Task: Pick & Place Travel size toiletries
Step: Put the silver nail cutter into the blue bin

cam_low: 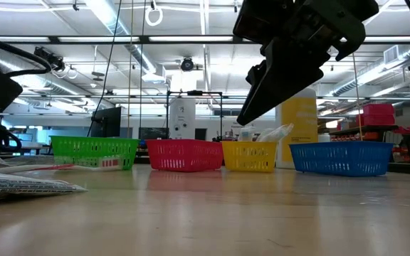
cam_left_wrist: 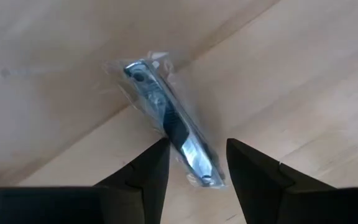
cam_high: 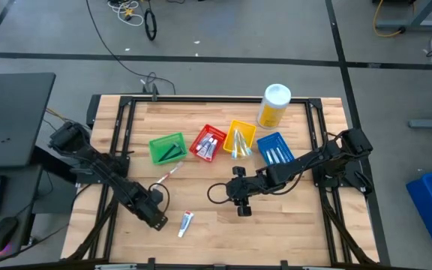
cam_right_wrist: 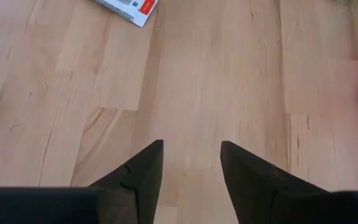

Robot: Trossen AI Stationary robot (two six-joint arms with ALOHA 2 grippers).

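Observation:
My left gripper [cam_high: 158, 217] [cam_left_wrist: 196, 144] is open near the table's near-left part, pointing down. Its fingers stand on either side of one end of a silvery-blue stick in clear wrap [cam_left_wrist: 166, 118] that lies flat on the wood; the high view hides this item under the gripper. A white toothpaste tube [cam_high: 186, 223] [cam_right_wrist: 128, 7] lies just right of it, and a slim toothbrush [cam_high: 168, 174] lies farther back. My right gripper [cam_high: 240, 206] [cam_right_wrist: 191, 146] is open over bare wood at mid-table.
A row of small bins stands toward the far side: green [cam_high: 167, 148], red [cam_high: 208, 142], yellow [cam_high: 239, 139] and blue [cam_high: 276, 148], each with items inside. A tall yellow bottle [cam_high: 273, 105] stands behind them. The toothpaste tube lies between the two grippers.

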